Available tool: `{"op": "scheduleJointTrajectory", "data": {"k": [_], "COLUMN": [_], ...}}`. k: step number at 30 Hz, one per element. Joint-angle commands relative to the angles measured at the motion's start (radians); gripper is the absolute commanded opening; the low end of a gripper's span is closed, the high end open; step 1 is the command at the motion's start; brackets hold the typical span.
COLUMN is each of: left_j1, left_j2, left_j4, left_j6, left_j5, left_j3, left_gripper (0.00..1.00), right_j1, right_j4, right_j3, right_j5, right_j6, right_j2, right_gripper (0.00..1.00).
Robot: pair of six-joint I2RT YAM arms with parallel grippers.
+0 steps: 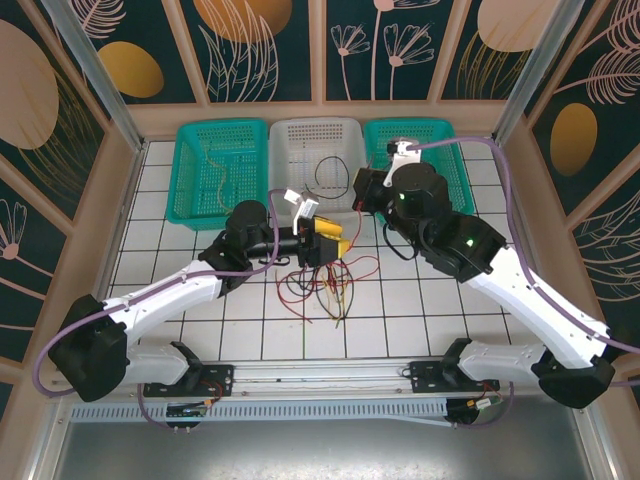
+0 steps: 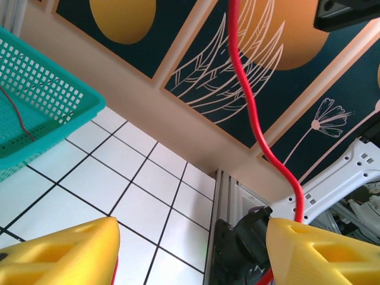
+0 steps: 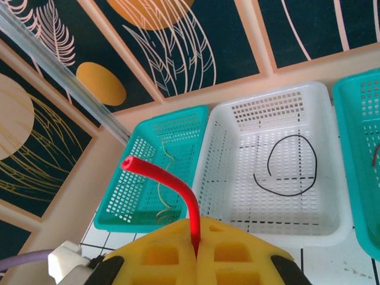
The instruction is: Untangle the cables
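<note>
The right gripper [image 3: 196, 252] is clamped on the red cable [image 3: 185, 196], which looks thin, light and limp. The left gripper [image 2: 190, 249] stands wide apart, the red cable passing between its jaws unclamped. The tangled cables [image 1: 325, 285] lie on the tiled table [image 1: 440, 310]; take hold close to the knot.

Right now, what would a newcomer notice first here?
A tangle of red, yellow and black wires at mid-table, beside the open left gripper. The right gripper is shut on a red wire that sticks up from its yellow fingers. A black wire loop lies in the white basket.
</note>
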Motion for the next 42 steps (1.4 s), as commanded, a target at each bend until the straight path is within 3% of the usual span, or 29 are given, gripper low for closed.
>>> {"op": "scheduleJointTrajectory", "data": {"k": [1,7,12,15,23,25,33,39,40,42], "left_j1": [-0.006,-0.005,-0.009,-0.012,-0.012,-0.012,-0.012,-0.012,-0.012,-0.011], "left_j2": [-0.002,0.015,0.051,0.083,0.128,0.137,0.154,0.153,0.151,0.143], "left_j4": [0.052,0.103,0.087,0.056,0.026,0.019,0.102,0.146,0.152,0.159], "left_j6": [0.016,-0.011,0.007,0.028,0.066,0.074,0.068,0.057,0.047,0.025], "left_j5": [0.050,0.095,0.107,0.108,0.033,0.019,-0.019,-0.050,-0.056,-0.090], "left_j3": [0.032,0.034,0.073,0.108,0.127,0.124,0.065,0.055,0.062,0.079], "left_gripper": [0.68,0.78,0.77,0.64,0.07,0.00,0.00,0.00,0.00,0.00], "right_j1": [-0.033,-0.058,-0.064,-0.067,-0.071,-0.072,-0.129,-0.151,-0.151,-0.151], "right_j4": [0.024,0.048,0.068,0.081,0.120,0.150,0.213,0.155,0.138,0.093], "right_j3": [-0.018,-0.036,-0.039,-0.038,-0.041,-0.053,-0.051,0.003,0.004,0.002], "right_j5": [-0.030,-0.048,-0.065,-0.074,-0.089,-0.095,-0.065,-0.074,-0.077,-0.071], "right_j6": [0.035,0.049,0.052,0.055,0.047,0.046,0.077,0.071,0.071,0.072], "right_j2": [-0.033,-0.056,-0.063,-0.066,-0.120,-0.144,-0.221,-0.178,-0.167,-0.148], "right_gripper": [0.00,0.00,0.00,0.00,0.00,0.00,0.00,0.00,0.05,0.29]}}
